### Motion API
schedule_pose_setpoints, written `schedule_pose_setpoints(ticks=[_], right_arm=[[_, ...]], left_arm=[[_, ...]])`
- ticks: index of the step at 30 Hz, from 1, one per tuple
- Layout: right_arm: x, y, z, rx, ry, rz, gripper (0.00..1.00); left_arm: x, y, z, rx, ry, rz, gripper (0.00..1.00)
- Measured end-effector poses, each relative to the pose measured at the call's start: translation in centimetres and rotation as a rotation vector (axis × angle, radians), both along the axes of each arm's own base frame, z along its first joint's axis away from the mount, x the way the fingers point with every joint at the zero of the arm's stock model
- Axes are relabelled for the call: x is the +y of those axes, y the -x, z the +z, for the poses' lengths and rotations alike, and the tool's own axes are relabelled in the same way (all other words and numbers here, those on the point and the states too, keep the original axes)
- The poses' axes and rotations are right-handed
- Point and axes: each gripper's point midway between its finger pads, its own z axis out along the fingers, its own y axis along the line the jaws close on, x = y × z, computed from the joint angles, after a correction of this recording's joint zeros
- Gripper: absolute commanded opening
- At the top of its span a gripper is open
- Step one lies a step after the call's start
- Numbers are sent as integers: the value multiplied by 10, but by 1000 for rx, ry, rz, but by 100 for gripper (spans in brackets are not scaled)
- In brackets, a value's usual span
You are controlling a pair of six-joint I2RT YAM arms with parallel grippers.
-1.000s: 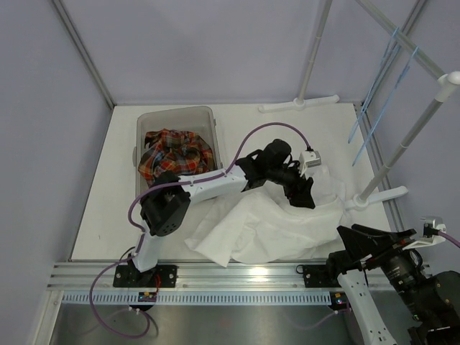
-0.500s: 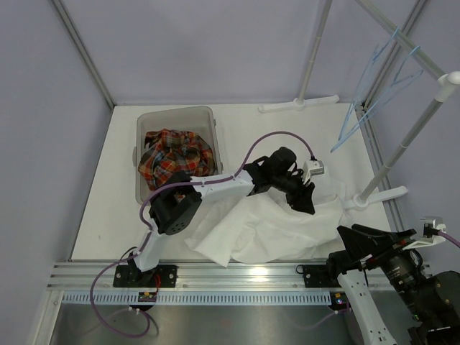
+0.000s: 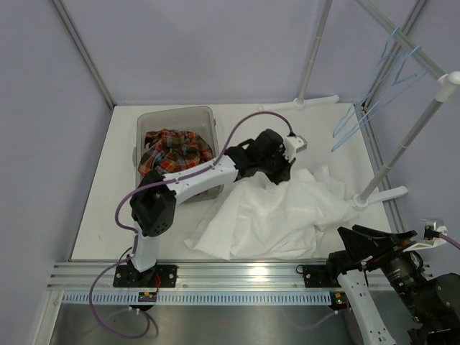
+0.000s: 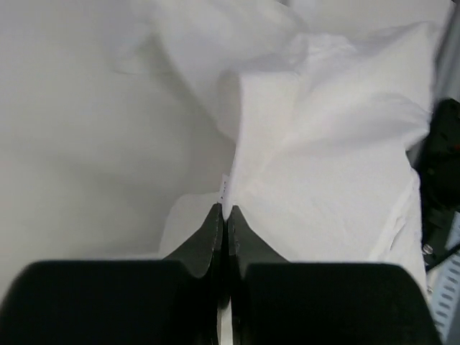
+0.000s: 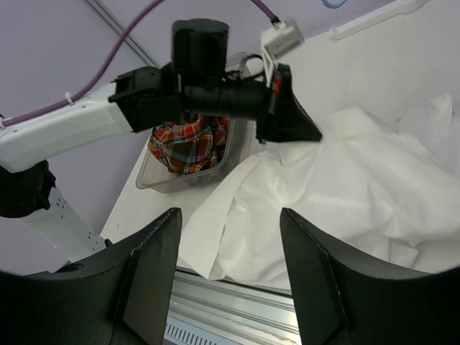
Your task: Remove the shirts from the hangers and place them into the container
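Note:
The white shirt (image 3: 273,215) lies crumpled on the table, off the hangers. My left gripper (image 3: 282,172) is shut on a fold at its upper edge; in the left wrist view the jaws (image 4: 225,210) pinch thin white cloth (image 4: 323,165). The plaid shirt (image 3: 176,152) lies bunched inside the translucent container (image 3: 172,115) at the back left. Two light-blue hangers (image 3: 366,100) hang bare on the rack at the right. My right gripper (image 5: 230,215) is open and empty at the near right, facing the white shirt (image 5: 345,194) and the container (image 5: 154,183).
White rack poles (image 3: 410,136) rise at the right, with a foot (image 3: 377,198) resting against the shirt's right edge. Another pole foot (image 3: 298,104) lies at the back. The aluminium rail (image 3: 237,277) runs along the near edge.
The left gripper has shut on the white shirt and moved left and back toward the container, dragging the cloth along. The hangers have swung. The right arm has stayed still.

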Motion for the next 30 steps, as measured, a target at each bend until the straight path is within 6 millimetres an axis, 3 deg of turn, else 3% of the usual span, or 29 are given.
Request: schedule_pose_setpoints(ticks=[2, 5, 8, 17, 23, 27, 30], right_arm=[[0, 0, 0, 0, 0, 0, 66], [0, -1, -4, 6, 1, 1, 66], [1, -4, -8, 18, 3, 2, 66], [5, -4, -9, 23, 2, 24, 66], [17, -16, -19, 60, -4, 81, 66], [23, -28, -25, 100, -1, 108, 66], [27, -36, -30, 127, -1, 123, 66]], left_arm=[[31, -38, 30, -85, -8, 136, 0], [86, -92, 93, -248, 13, 339, 0], [135, -124, 166, -465, 48, 506, 0], [220, -100, 369, -1122, 267, 752, 0], [270, -120, 457, -1403, 248, 929, 0], [341, -143, 517, -1507, 261, 1100, 0], [406, -139, 561, -1568, 362, 1216, 0]])
